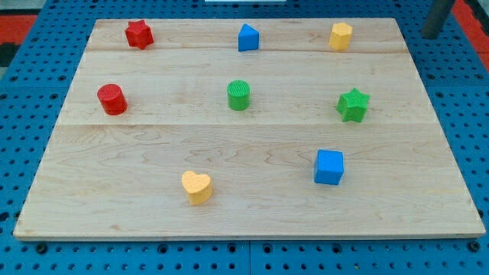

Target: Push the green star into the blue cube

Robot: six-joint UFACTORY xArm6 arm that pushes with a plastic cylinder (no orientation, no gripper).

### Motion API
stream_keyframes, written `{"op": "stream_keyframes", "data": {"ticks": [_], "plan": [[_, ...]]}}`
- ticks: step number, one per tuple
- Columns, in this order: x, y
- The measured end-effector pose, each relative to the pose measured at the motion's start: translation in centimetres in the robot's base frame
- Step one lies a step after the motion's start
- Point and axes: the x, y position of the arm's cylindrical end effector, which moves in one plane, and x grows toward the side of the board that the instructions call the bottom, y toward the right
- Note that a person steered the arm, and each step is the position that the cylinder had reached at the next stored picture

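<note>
The green star lies on the wooden board at the view's right, about mid-height. The blue cube sits below it and slightly to the left, a clear gap apart. My rod shows at the view's top right corner, off the board; its tip hangs beyond the board's top right corner, well above and to the right of the green star, touching no block.
A red star, a blue house-shaped block and a yellow hexagonal block line the top. A red cylinder and a green cylinder sit mid-board. A yellow heart lies at the bottom.
</note>
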Motion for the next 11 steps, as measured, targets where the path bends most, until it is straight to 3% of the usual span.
{"op": "stream_keyframes", "data": {"ticks": [2, 4, 7, 9, 11], "plan": [[8.4, -9.2], [9.6, -16.1], [18.5, -15.4], [19.0, -19.8], [21.9, -19.3]]}}
